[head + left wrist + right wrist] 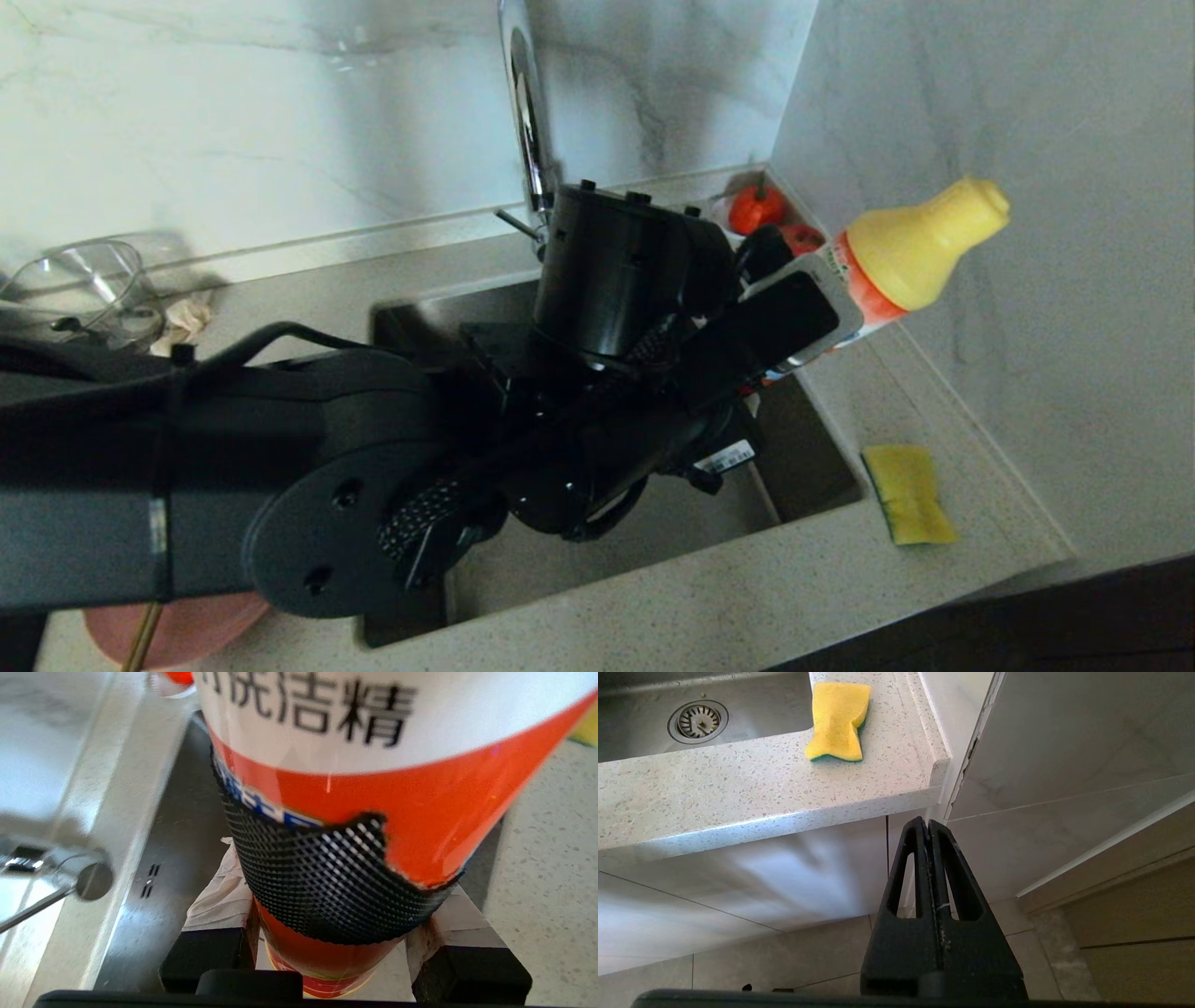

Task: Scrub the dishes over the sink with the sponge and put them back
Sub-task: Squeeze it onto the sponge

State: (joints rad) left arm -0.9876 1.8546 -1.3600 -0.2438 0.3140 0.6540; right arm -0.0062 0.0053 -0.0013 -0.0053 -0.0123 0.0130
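From the head camera, you see the left arm reaching across the sink point(803, 467), its left end effector point(794, 322) clamped on a detergent bottle point(920, 247) with a yellow cap, held tilted above the sink's far right corner. The sponge point(907, 493) lies flat on the desk point(700, 597) just right of the sink, nearer to you than the bottle and well apart from the end effector. The pink plate point(187, 630) peeks out beneath the arm at the desk's near left edge, with a wooden stick point(142, 637) lying across it. The chrome tap point(525, 112) rises behind the sink, a glass jug point(79, 285) stands at far left, and red fruit point(754, 207) sits in the back corner.

From the left wrist camera, you see the left end effector point(343, 952) with both fingers pressed against the orange-and-white bottle point(373, 788), a black mesh band wrapped around its body.

From the right wrist camera, you see the right end effector point(929, 828) closed and empty, hanging below the desk point(738, 793) edge in front of the cabinet. The sponge point(838, 721) rests up on the desk above it, beside the sink point(635, 742), whose drain strainer point(697, 721) shows.
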